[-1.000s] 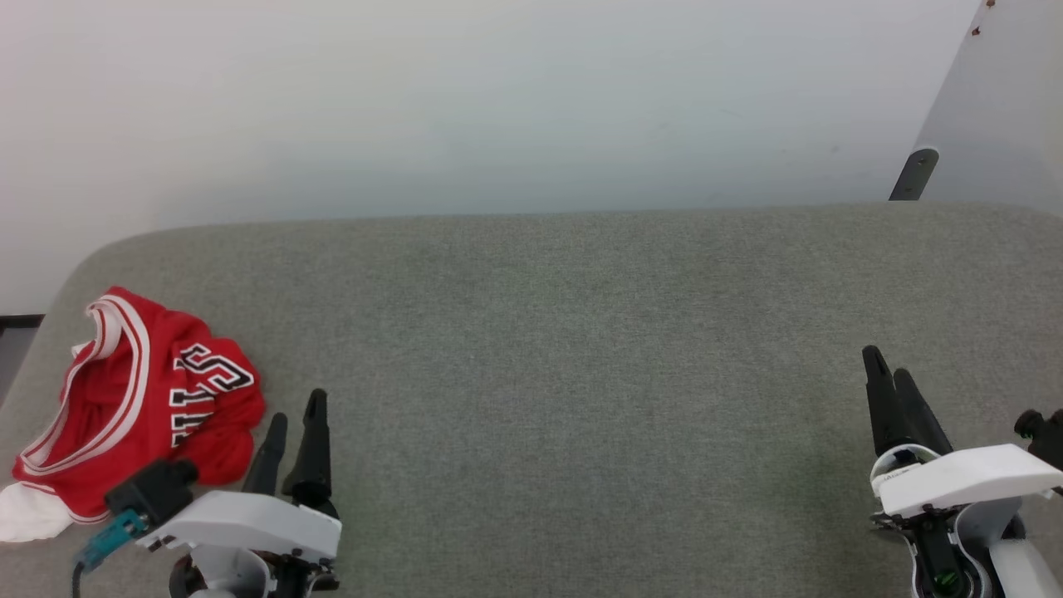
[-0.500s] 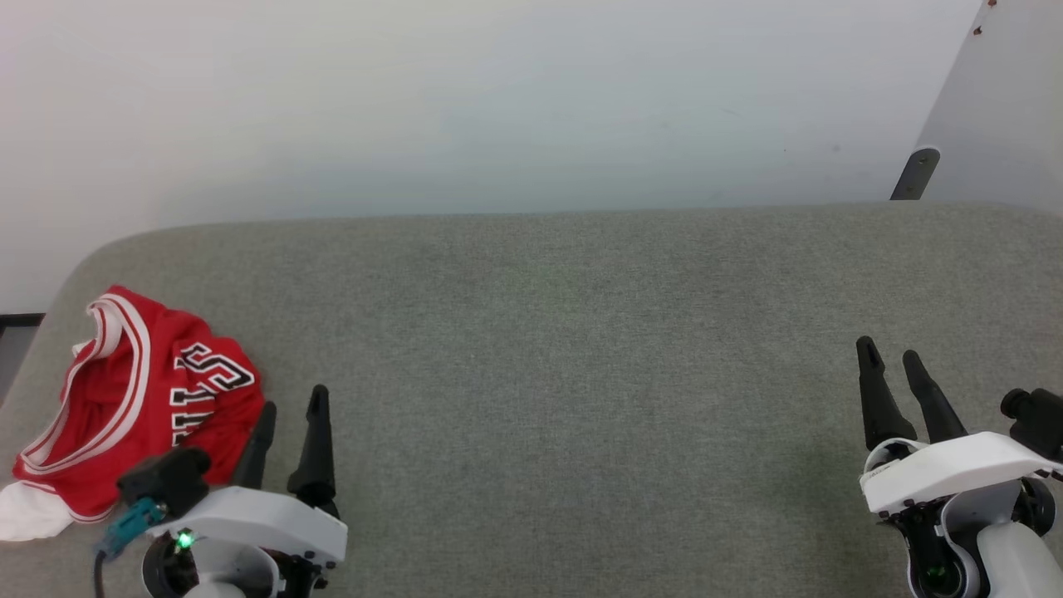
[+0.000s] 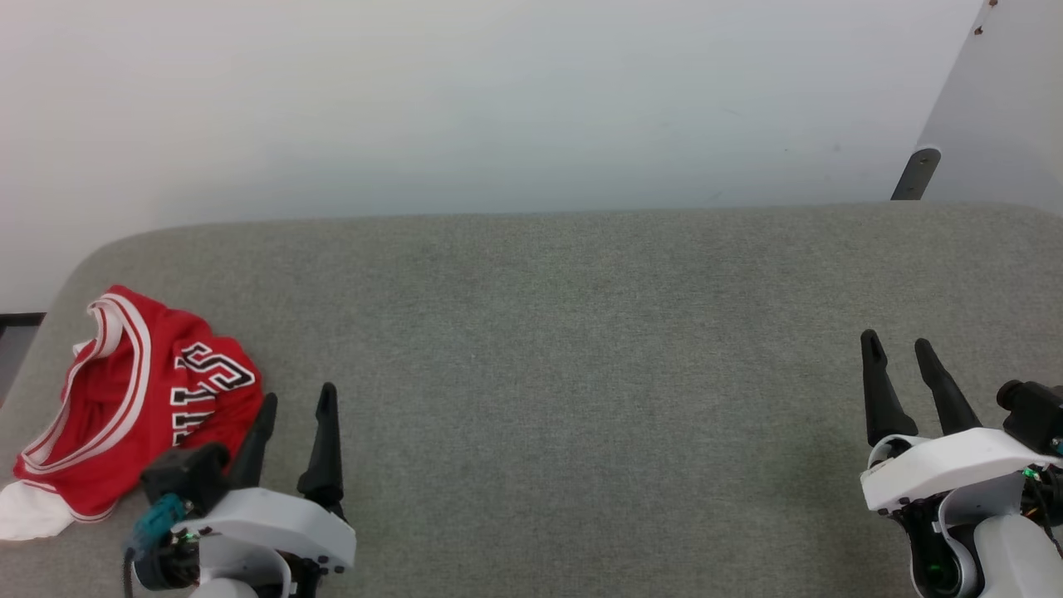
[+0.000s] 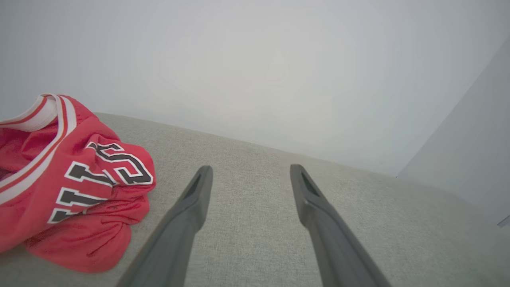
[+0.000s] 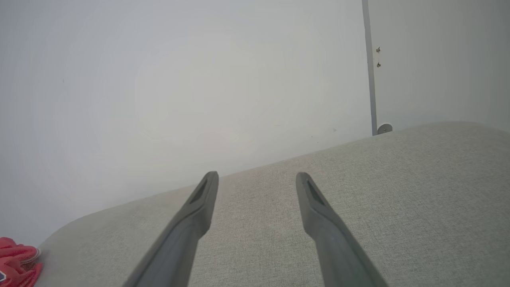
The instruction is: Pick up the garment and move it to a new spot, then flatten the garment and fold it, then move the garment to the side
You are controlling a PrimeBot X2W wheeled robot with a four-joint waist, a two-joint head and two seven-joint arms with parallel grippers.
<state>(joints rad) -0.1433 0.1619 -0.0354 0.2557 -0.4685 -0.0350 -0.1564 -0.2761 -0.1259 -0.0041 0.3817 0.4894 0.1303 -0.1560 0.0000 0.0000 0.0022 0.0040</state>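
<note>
We are at the very start of the task. The shirt (image 3: 133, 399) lies crumpled in a heap at the lower left of the head view, near the rounded left corner of the grey fabric surface (image 3: 581, 332), with its striped collar uppermost and part of the chest lettering showing. Nothing has been picked up, moved, flattened or folded yet, so every step is still ahead of us.

Our left end effector (image 3: 299, 394) sits at the lower left of the frame, just to the right of the shirt. It is released, with its two fingers apart and nothing between them. In the left wrist view the shirt lies to the left of the fingers, close but not touching. Our right end effector (image 3: 895, 339) is at the lower right, well apart from the shirt, also released and holding nothing.

Compared with a second ago, the shirt has not shifted. The left end effector has stayed almost where it was. On both arms the fingers now show side by side where they nearly overlapped before, which we judge to be a turn of the wrists.
</note>
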